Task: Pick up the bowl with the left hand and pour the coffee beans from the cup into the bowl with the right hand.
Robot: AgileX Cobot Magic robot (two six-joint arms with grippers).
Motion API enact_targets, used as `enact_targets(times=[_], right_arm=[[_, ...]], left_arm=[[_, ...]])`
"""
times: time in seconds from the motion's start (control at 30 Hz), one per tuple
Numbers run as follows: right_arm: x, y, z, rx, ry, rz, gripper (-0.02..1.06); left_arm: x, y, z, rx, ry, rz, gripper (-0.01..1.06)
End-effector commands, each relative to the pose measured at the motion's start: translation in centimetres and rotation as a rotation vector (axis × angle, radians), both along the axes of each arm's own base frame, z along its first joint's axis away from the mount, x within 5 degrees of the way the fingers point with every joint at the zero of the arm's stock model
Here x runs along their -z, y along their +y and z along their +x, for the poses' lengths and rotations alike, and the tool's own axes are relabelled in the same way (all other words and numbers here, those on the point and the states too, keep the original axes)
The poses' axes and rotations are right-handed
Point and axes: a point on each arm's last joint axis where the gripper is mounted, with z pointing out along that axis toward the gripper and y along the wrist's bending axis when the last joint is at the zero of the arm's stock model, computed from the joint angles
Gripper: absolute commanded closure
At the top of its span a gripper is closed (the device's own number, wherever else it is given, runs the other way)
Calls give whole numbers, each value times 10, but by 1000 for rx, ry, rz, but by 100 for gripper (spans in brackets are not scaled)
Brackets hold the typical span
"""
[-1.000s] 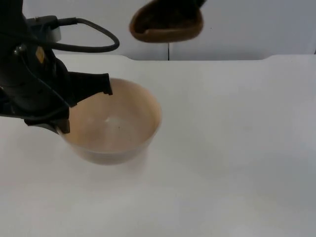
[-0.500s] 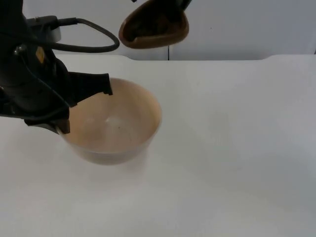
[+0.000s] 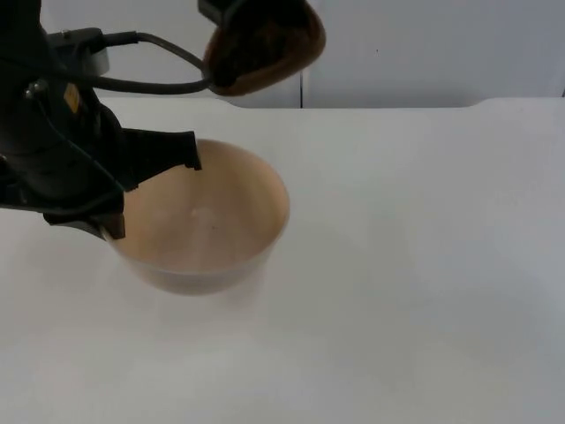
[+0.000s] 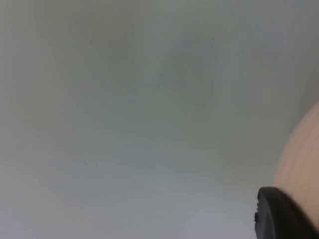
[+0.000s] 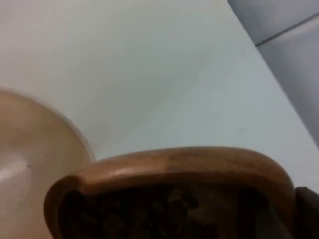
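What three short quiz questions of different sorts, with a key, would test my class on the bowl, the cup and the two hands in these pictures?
1. True or false: coffee beans already lie in the bowl.
2. Multiple choice: where is the cup in the top view? A) standing on the table; B) in the air beyond the bowl, tilted; C) inside the bowl.
3. Short answer: which hand grips the bowl's rim, and on which side?

Key
1. False: the bowl's inside is bare; the beans sit in the cup.
2. B: the right hand holds it tilted in front of the grey wall.
3. The left hand, at the picture's left side of the rim.
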Motion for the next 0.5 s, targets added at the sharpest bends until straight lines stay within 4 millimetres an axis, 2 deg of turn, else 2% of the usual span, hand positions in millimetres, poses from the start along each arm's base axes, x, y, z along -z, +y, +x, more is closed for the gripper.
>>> enact_targets(times=[0.0,0.47], right_arm=[[-9,5,-7,-26,-69,-33,105],[-28,32,-42,-155,-354,-254,105]], left_arm=[[-2,-2,0,-8,-5,-16,105],[-2,-2,0,-9,-4,-17,105]])
